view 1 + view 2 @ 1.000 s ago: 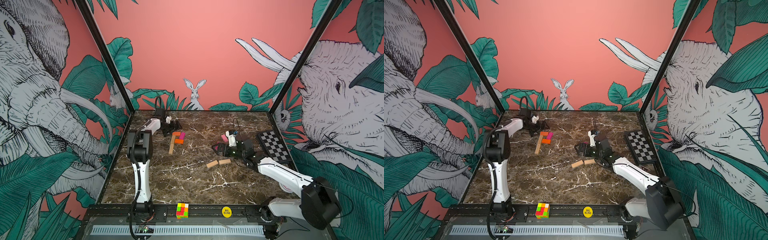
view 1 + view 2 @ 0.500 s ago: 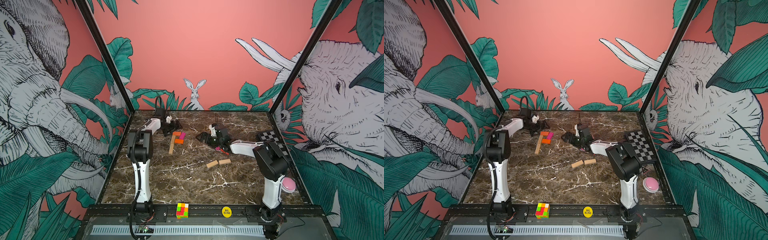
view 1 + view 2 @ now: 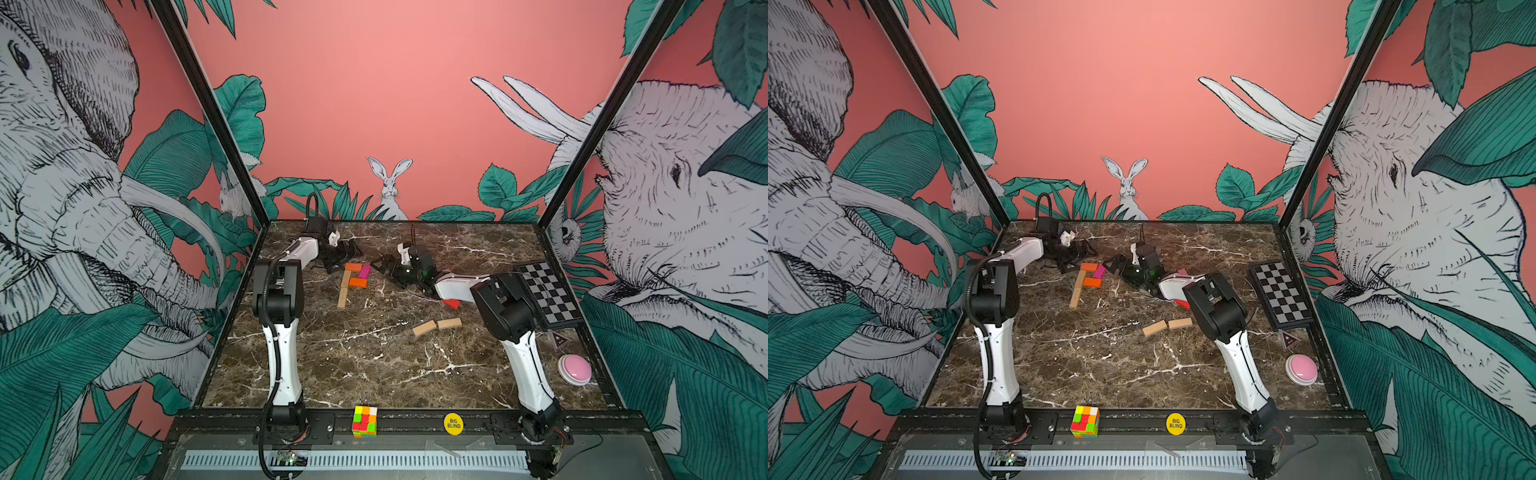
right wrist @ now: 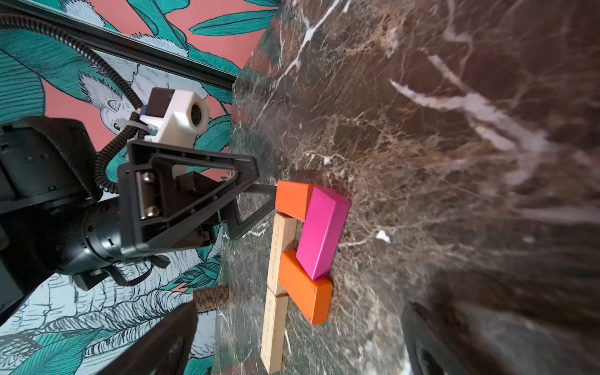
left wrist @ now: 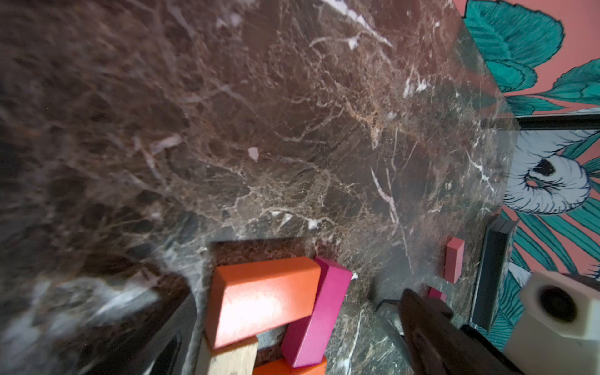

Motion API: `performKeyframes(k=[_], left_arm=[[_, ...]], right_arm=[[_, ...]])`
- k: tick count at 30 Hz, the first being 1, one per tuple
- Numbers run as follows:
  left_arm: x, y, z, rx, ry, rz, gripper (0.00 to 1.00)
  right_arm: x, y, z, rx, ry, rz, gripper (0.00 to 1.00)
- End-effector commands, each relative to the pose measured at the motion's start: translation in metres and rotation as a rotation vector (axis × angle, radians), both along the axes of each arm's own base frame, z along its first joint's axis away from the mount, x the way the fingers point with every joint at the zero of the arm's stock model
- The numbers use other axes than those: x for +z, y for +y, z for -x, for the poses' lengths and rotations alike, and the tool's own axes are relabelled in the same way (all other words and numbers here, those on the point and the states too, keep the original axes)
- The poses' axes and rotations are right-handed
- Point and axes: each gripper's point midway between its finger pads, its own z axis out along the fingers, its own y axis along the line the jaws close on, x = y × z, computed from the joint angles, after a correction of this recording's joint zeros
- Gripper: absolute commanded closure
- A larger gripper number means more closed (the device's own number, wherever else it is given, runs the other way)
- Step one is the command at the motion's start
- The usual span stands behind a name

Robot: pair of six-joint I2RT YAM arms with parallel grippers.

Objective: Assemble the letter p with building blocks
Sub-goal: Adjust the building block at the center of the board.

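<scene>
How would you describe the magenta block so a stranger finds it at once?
At the far end of the marble table, blocks form a letter P. The magenta block closes its loop, between two orange blocks. It alone in the letter is magenta; its neighbours are orange or tan.

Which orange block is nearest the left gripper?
The top-bar orange block capping the tan stem, right at the left gripper; the other orange block lies mid-stem.

Orange, magenta, tan building blocks point(image 3: 358, 282)
</scene>
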Motion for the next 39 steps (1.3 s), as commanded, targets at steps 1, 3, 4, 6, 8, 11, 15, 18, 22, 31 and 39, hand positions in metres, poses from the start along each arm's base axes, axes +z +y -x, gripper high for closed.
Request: performKeyframes(k=[1,3,4,6,8,11,15,18,22,31,39], left_arm=[[0.004,0.012,0.008,0.044,0.024,-0.005,0.01],[0.004,0.011,0.008,0.041,0.020,0.003,0.01],[0.002,0.011,0.008,0.040,0.023,0.003,0.01],[0.001,0.010,0.008,0.040,0.026,0.004,0.00],[0.000,0.010,0.008,0.037,0.027,0.007,0.01],[-0.001,0.010,0.007,0.037,0.028,0.009,0.01],[-0.002,0.009,0.005,0.037,0.028,0.019,0.01],[-0.004,0.008,0.005,0.036,0.030,0.022,0.01],[-0.004,0.004,0.003,0.027,0.025,0.044,0.01],[-0.004,-0.005,0.003,-0.005,0.027,0.078,0.01],[-0.007,-0.012,0.006,-0.027,0.037,0.084,0.01]], right_arm=[[0.004,0.014,-0.005,0.009,-0.012,-0.042,0.02],[-0.002,0.019,-0.007,0.015,-0.001,-0.036,0.02],[-0.004,0.022,-0.009,0.017,-0.002,-0.038,0.02],[-0.009,0.027,-0.012,0.021,0.005,-0.038,0.02],[-0.013,0.033,-0.014,0.024,0.013,-0.042,0.02],[-0.018,0.039,-0.018,0.021,0.019,-0.049,0.02],[-0.020,0.044,-0.022,0.023,0.019,-0.052,0.02],[-0.022,0.046,-0.026,0.019,0.017,-0.052,0.02],[-0.024,0.048,-0.029,0.019,0.018,-0.055,0.02],[-0.024,0.050,-0.030,0.022,0.021,-0.064,0.02],[-0.027,0.050,-0.030,0.018,0.032,-0.071,0.02]])
